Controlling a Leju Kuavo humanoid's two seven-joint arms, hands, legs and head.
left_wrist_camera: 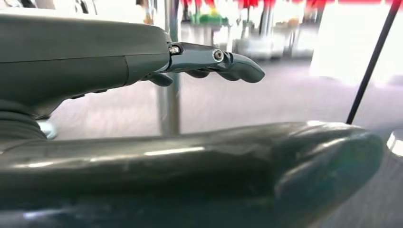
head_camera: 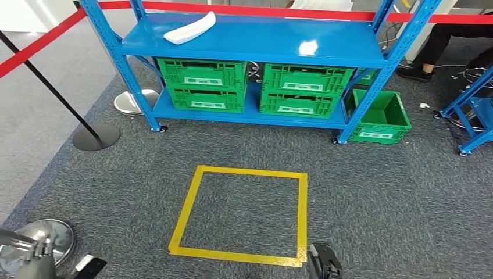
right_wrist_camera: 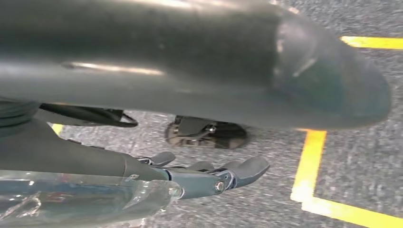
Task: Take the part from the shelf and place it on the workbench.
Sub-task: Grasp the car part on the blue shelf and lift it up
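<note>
The part (head_camera: 189, 28) is a white curved piece lying on the top level of the blue shelf (head_camera: 250, 43), towards its left end. Both my hands hang low, far from it, over the carpet. My left hand (head_camera: 38, 258) is at the bottom left of the head view; in its wrist view the left hand (left_wrist_camera: 71, 61) has its fingers (left_wrist_camera: 214, 59) stretched out and apart from the thumb, holding nothing. My right hand (head_camera: 324, 263) hangs beside the corner of a yellow taped square (head_camera: 241, 215); the right hand (right_wrist_camera: 142, 61) also has straight fingers (right_wrist_camera: 214, 176) and holds nothing.
Green crates (head_camera: 200, 81) fill the shelf's lower levels and another green crate (head_camera: 381, 116) stands on the floor at its right. Red barrier tape runs from a black stanchion (head_camera: 96, 136) on the left. A person's legs (head_camera: 442, 40) and a second blue rack (head_camera: 474, 110) are at the right.
</note>
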